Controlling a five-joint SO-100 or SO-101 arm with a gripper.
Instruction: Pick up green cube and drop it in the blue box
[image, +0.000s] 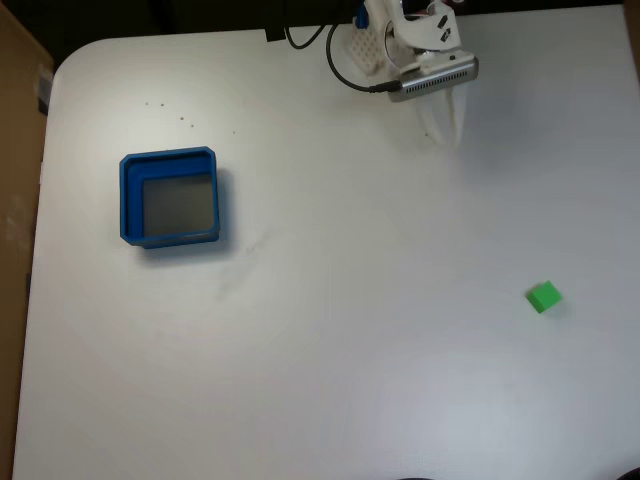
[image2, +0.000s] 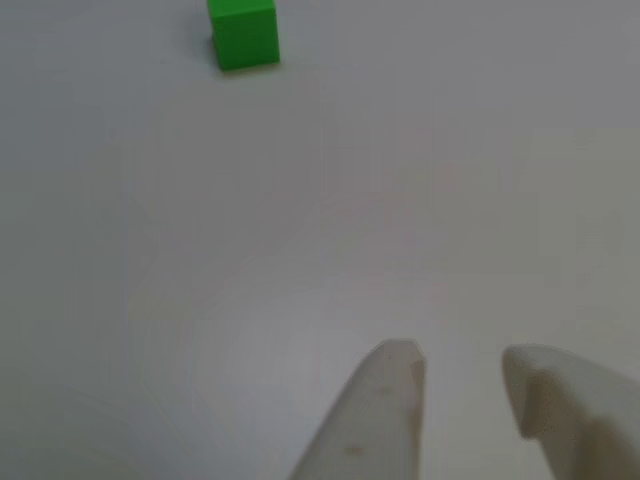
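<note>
My tool (image2: 460, 365) is hanging open, gripping nothing. Green cube (image: 544, 296) is sitting on the desk (image: 350, 300), well apart from the blue box (image: 170, 197).

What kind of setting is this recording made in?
Probably a bare tabletop robot workspace, perhaps a lab or hobby desk: a plain white table with rounded corners, holding a blue box and a green cube, with the arm's gripper and cabling at the far edge.

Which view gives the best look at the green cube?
An other view: the green cube appears large there, with two faces distinct, though it sits at the top edge. The fixed view shows the cube small but whole, alone on the white table, far from the blue box.
</note>
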